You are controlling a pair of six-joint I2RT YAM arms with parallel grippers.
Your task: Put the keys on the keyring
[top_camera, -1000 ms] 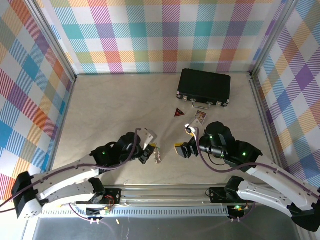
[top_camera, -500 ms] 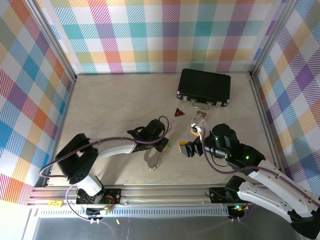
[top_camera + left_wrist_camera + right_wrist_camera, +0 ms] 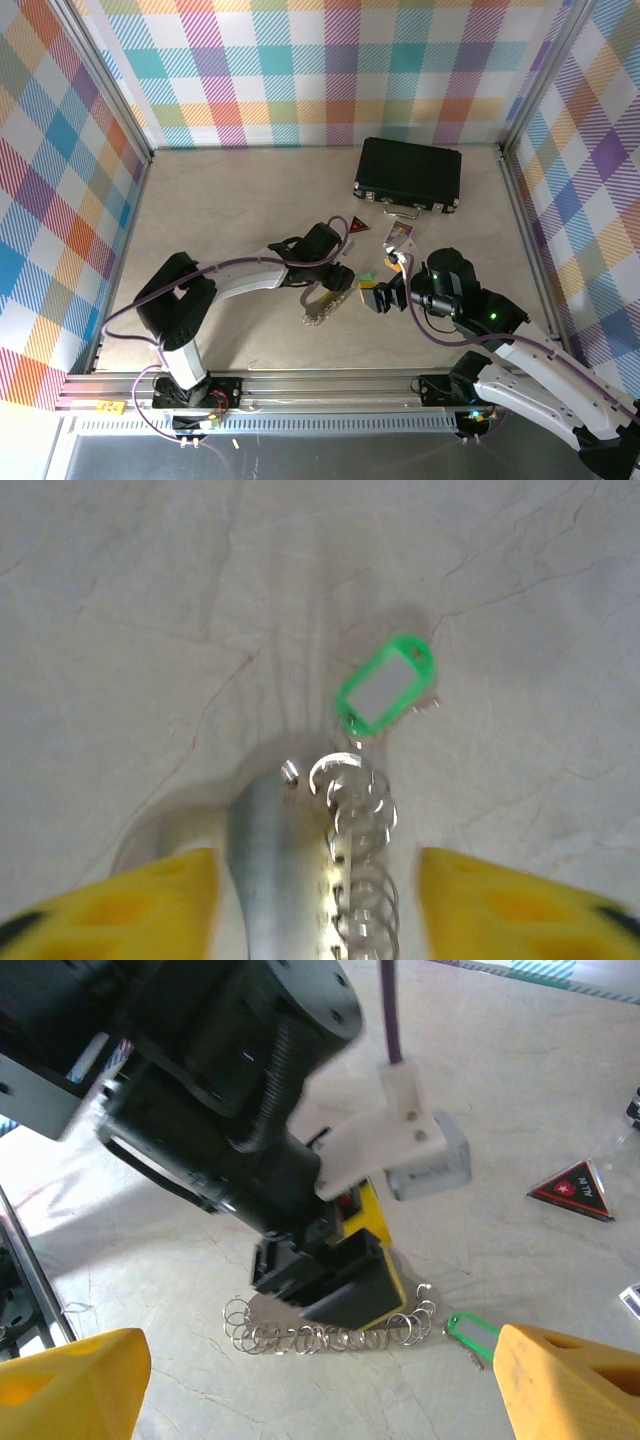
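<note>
the left gripper point(image 3: 312, 872) hung open over the table point(image 3: 150, 600), yellow fingers point(image 3: 120, 905) wide either side of the keyring point(image 3: 360, 880), which seemed to lie loose between them. the green-headed key point(image 3: 385, 688) lay just beyond the chain's end. the right gripper point(image 3: 371, 297) gaped open nearby.

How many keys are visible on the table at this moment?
1. The green-headed key lies on the table, beside the end of the keyring chain. Another key may be hidden from view.
</note>
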